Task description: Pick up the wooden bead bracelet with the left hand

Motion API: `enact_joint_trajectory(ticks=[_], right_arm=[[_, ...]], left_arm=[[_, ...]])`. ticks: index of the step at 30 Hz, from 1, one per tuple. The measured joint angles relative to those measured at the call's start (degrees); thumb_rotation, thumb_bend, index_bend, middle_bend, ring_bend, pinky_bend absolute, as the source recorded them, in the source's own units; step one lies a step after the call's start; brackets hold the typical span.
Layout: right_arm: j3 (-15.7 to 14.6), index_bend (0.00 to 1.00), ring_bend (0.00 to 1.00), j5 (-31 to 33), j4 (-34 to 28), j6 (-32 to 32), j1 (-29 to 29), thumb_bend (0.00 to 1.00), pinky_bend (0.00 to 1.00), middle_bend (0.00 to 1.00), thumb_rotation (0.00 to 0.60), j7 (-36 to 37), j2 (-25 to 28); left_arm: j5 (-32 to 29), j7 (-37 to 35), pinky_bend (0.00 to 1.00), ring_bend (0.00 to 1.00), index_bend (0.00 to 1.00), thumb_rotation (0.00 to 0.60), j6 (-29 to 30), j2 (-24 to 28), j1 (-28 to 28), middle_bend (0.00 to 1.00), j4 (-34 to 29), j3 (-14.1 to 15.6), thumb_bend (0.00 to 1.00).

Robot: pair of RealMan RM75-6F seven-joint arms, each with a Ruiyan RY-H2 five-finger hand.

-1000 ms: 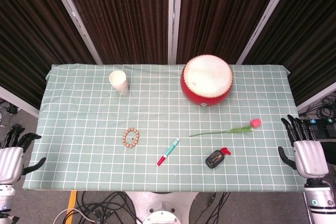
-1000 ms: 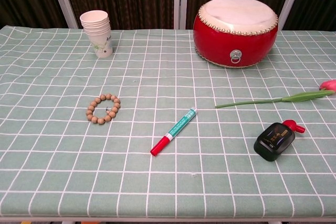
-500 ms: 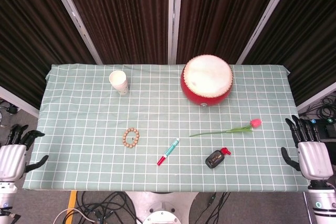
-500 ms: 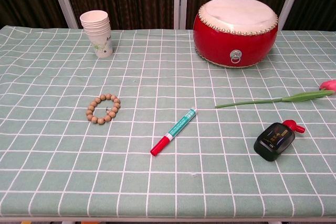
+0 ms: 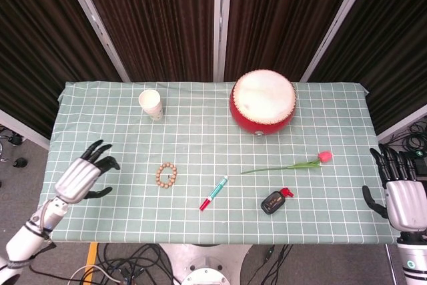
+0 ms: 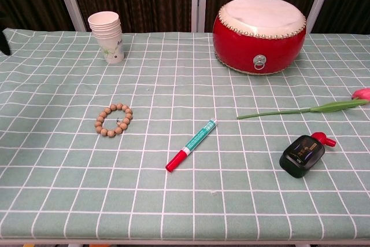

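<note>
The wooden bead bracelet [image 5: 166, 175] [image 6: 114, 120] lies flat on the green checked tablecloth [image 5: 113, 125], left of centre. My left hand [image 5: 85, 175] hovers over the table's left side, a good way left of the bracelet, fingers spread and holding nothing. In the chest view only a dark fingertip shows at the left edge. My right hand [image 5: 399, 195] hangs off the table's right edge, fingers apart and empty.
A stack of paper cups [image 5: 151, 104] [image 6: 107, 36] stands at the back left and a red drum [image 5: 263, 101] [image 6: 259, 33] at the back right. A red-capped marker [image 5: 213, 193] [image 6: 192, 144], a tulip [image 5: 293, 163] and a black device [image 5: 274, 201] [image 6: 303, 154] lie right of the bracelet.
My left hand has moved right from beside the table's left edge, over the tablecloth toward the bracelet. The right hand has risen slightly lower. The objects have not moved.
</note>
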Motion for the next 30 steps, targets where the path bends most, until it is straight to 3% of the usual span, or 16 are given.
enact_joint_trajectory(ticks=[7,14,30], right_arm=[[0.6,0.0,0.0,0.3,-0.1,-0.8,-0.2,0.31,0.0,0.0,0.6,0.1,0.1],[1.4,0.0,0.0,0.8,0.1,-2.2,0.2,0.31,0.0,0.0,0.6,0.3,-0.3],[2.3,0.0,0.0,1.5,0.6,-2.7,-0.5,0.3,0.0,0.0,0.6,0.9,-0.9]], left_arm=[[3.4,-0.4,0.02,0.09,0.42,0.6,-5.5,-8.5,-7.3,0.37,8.5,1.0,0.18],[3.9,5.8,0.02,0.09,0.41,0.6,-7.8,-15.3,-10.0,0.37,15.3,2.5,0.18],[0.1,12.6,0.02,0.09,0.43,0.6,-12.3,-24.3,-14.1,0.4,23.5,3.5,0.19]])
